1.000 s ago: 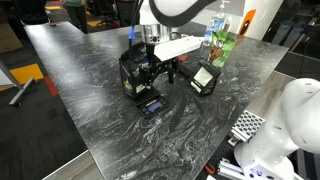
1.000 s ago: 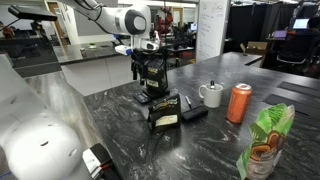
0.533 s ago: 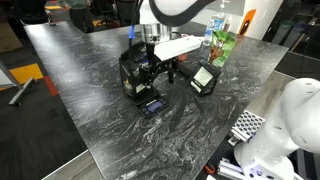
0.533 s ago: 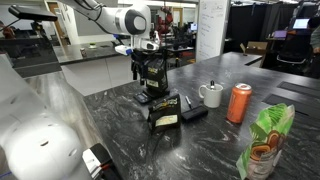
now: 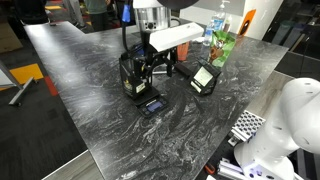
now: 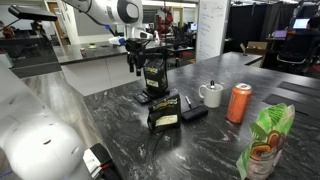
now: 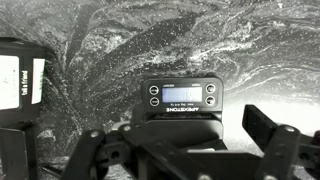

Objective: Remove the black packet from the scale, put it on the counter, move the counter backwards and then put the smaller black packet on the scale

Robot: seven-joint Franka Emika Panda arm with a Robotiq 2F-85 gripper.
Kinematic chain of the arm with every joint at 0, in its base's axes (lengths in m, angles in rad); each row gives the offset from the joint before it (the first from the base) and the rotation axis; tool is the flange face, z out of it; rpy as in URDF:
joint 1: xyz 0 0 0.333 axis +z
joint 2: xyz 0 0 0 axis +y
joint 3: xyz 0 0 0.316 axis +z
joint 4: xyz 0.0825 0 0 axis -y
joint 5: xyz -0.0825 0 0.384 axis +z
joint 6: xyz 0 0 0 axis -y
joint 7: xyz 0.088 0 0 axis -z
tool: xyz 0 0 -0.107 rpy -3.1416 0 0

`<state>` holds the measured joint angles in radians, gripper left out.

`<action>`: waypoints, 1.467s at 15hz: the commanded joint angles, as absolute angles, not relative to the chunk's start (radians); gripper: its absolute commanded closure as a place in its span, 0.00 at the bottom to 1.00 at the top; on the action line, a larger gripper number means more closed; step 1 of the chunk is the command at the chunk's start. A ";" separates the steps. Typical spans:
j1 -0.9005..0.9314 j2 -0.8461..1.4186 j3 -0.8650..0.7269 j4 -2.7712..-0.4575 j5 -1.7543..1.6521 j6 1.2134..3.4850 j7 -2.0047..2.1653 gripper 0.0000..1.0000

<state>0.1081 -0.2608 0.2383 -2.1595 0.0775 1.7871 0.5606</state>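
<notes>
The black packet (image 5: pixel 132 76) with its yellow-gold band stands upright on the far end of the scale (image 5: pixel 151 103), and shows in both exterior views (image 6: pixel 153 72). The scale's display strip (image 7: pixel 181 95) is unobstructed in the wrist view. My gripper (image 5: pixel 158 67) hangs open and empty just beside the packet's top (image 6: pixel 137 62); its fingers (image 7: pixel 180 150) spread wide over the scale. The smaller black packet (image 5: pixel 203 79) with a pale label stands on the counter (image 5: pixel 90 95) beside the scale (image 6: pixel 163 112). A black pouch (image 7: pixel 20 110) fills the wrist view's left edge; I cannot tell which one.
A green snack bag (image 5: pixel 222 46) stands at the counter's back edge. A white mug (image 6: pixel 211 95), an orange can (image 6: pixel 239 103) and a flat black item (image 6: pixel 193 112) sit near the smaller packet. The counter's edges drop off on all sides.
My gripper has risen and shifted slightly off the black packet's top. The packet and the scale have stayed in place.
</notes>
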 commanded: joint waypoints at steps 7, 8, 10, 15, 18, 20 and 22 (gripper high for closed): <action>0.137 -0.217 0.249 -1.914 -0.132 1.503 0.362 0.00; 0.138 -0.209 0.242 -1.900 -0.146 1.514 0.299 0.00; 0.141 -0.191 0.227 -1.877 -0.163 1.542 0.182 0.00; 0.152 -0.154 0.196 -1.839 -0.160 1.537 -0.106 0.00; 0.162 -0.115 0.200 -1.787 -0.177 1.513 -0.254 0.00; 0.154 -0.160 0.197 -1.843 -0.155 1.541 -0.181 0.00; 0.155 -0.160 0.198 -1.843 -0.155 1.541 -0.173 0.00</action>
<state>0.1402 -0.1623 0.2101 -1.8464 -0.1526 1.5444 -0.1757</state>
